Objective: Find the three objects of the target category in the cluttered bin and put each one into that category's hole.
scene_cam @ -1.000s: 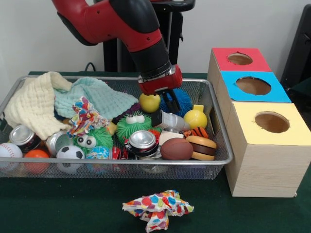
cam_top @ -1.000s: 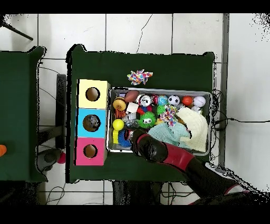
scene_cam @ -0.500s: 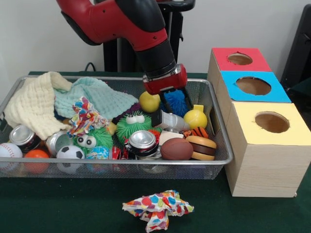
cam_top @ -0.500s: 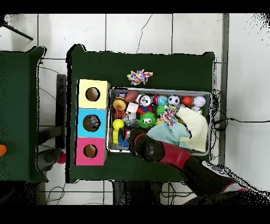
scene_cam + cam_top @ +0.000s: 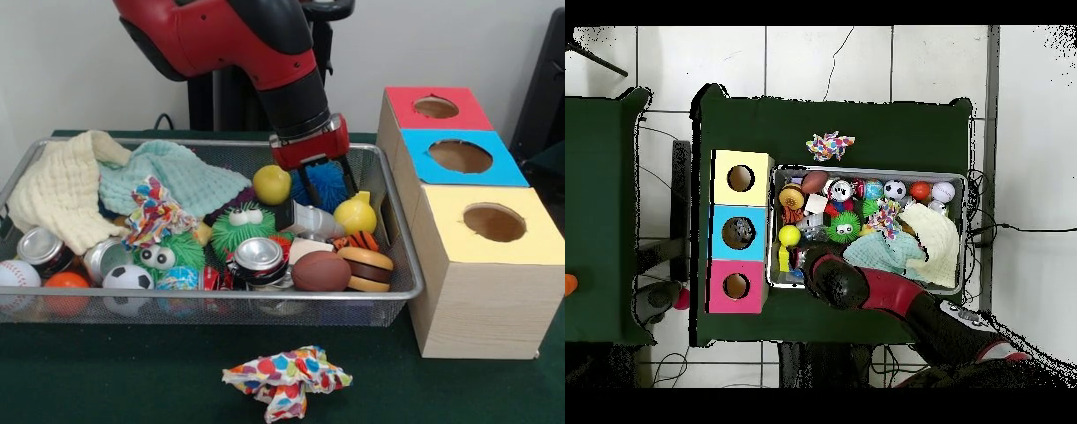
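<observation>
Starting nearest: got a confetti-print cloth scrap [image 5: 287,380] lying on the green table outside the bin [image 5: 212,298], so ignore that one. Moving into the front row of the clutter, spot a brown football [image 5: 320,271] touching a burger toy [image 5: 366,268], with a crushed can [image 5: 258,258] just beside them. Further back, find a green fuzzy critter with googly eyes [image 5: 241,225] and a yellow squeaky toy [image 5: 355,214] near the right wall. Then comes the real business: looks like the blue spiky ball [image 5: 325,184] is the pick, sitting at the back of the bin between a yellow ball [image 5: 272,185] and the mesh wall. Seems the gripper [image 5: 328,193] is down over it with the jaws spread, one finger on each side, not clamped yet as far as can be told. Can't confirm any of that from overhead, since the arm covers the spot. For doing this step well: sink a bit lower so the fingers pass the widest part of the ball, stay centred so neither finger snags the yellow ball or the mesh, then squeeze gently because those soft spikes probably give and slip. Lift straight up before swinging right. Beyond the bin, pick from the yellow box [image 5: 494,265], blue box [image 5: 459,157] and red box [image 5: 434,108] at the very back; no telling which hole matches.
</observation>
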{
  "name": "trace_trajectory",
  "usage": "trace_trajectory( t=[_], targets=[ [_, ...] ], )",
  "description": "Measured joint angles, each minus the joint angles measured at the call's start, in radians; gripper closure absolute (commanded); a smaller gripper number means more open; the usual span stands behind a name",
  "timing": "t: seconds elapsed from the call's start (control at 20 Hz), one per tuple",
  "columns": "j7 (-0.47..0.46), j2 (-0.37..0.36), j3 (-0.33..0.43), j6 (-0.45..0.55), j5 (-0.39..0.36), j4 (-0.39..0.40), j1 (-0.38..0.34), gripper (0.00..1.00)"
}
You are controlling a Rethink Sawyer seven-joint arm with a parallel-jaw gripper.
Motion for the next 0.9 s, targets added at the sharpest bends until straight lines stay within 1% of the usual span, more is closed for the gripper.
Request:
trace_trajectory(
  t=[0.1, 0.15, 0.2, 0.35, 0.5, 0.55, 0.75, 0.9],
  targets=[
    [0.0, 0.0, -0.022, 0.0, -0.025, -0.012, 0.019, 0.0],
    [0.0, 0.0, -0.051, 0.0, -0.053, -0.027, 0.045, 0.0],
    [0.0, 0.0, -0.064, 0.0, -0.065, -0.034, 0.056, 0.0],
    [0.0, 0.001, -0.144, -0.006, -0.15, -0.082, 0.138, 0.0],
    [0.0, -0.002, -0.187, -0.013, -0.208, -0.115, 0.192, 0.0],
    [0.0, -0.008, -0.21, -0.02, -0.25, -0.136, 0.229, 0.0],
    [0.0, -0.019, -0.246, -0.043, -0.303, -0.17, 0.288, 0.0],
    [0.0, -0.018, -0.255, -0.06, -0.312, -0.186, 0.295, 0.0]
  ],
)
